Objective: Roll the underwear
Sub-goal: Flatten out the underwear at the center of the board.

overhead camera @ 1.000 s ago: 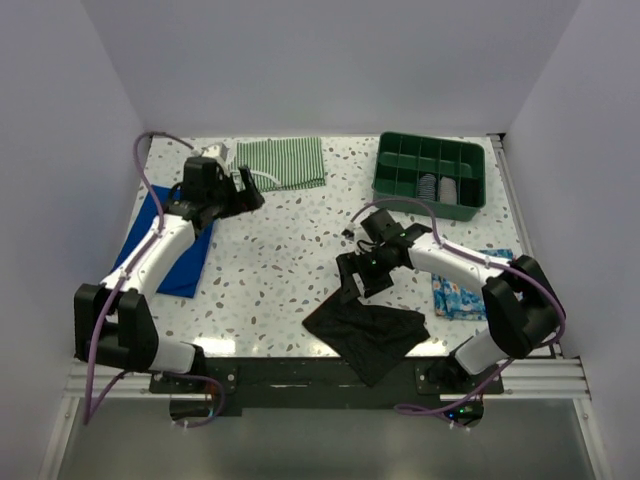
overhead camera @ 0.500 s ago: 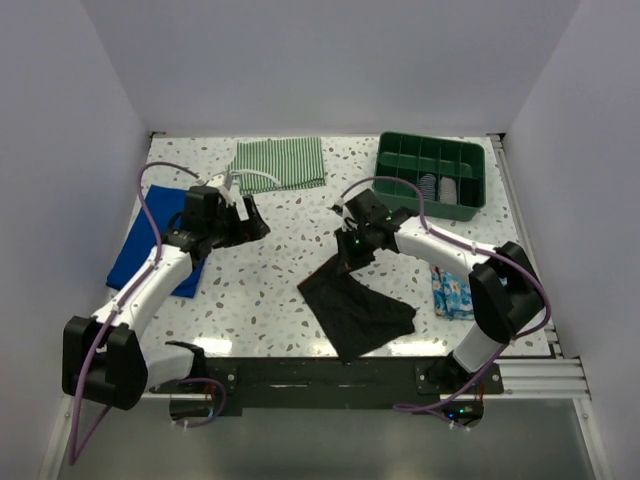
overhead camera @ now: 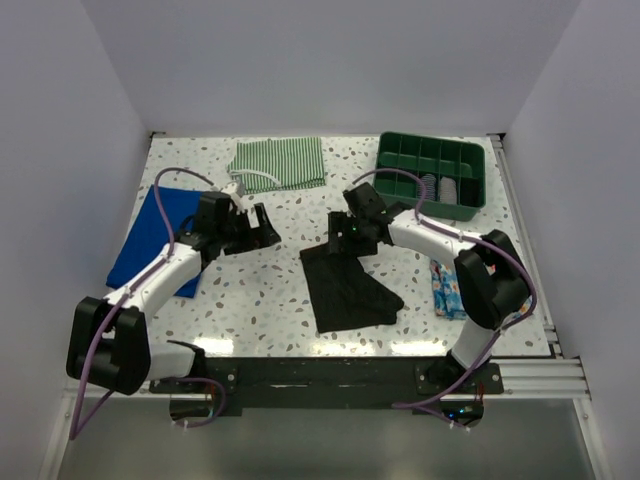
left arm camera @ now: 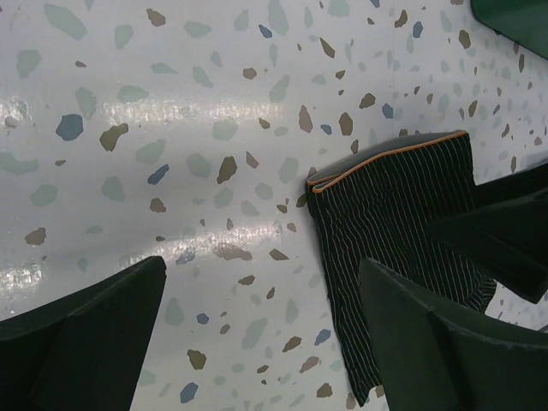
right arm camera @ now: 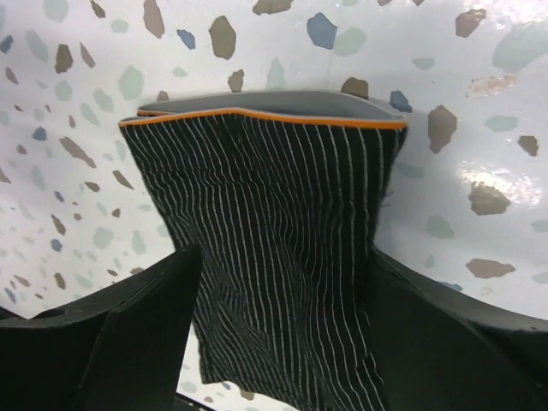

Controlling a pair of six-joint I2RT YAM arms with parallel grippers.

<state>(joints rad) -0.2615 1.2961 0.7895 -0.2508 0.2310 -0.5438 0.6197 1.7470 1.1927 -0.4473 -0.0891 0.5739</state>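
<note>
The underwear (overhead camera: 347, 287) is black with thin white pinstripes and an orange-trimmed waistband. It lies flat on the table's near middle, waistband at the far end. My right gripper (overhead camera: 346, 240) hovers over the waistband end. In the right wrist view its jaws (right arm camera: 284, 257) stand wide open, and the cloth (right arm camera: 274, 205) lies flat between and under them, not pinched. My left gripper (overhead camera: 264, 229) is open and empty over bare table, left of the underwear. In the left wrist view (left arm camera: 261, 282) the waistband corner (left arm camera: 390, 201) lies just beyond the jaws.
A green-and-white striped cloth (overhead camera: 280, 163) lies at the back. A green compartment tray (overhead camera: 430, 150) holding rolled items stands at the back right. A blue cloth (overhead camera: 150, 240) lies at the left under my left arm. A blue floral cloth (overhead camera: 450, 292) lies at the right.
My right gripper has dragged the underwear from the near edge toward the table's middle, and it now lies flatter. My left gripper has moved right and nearer, toward the underwear.
</note>
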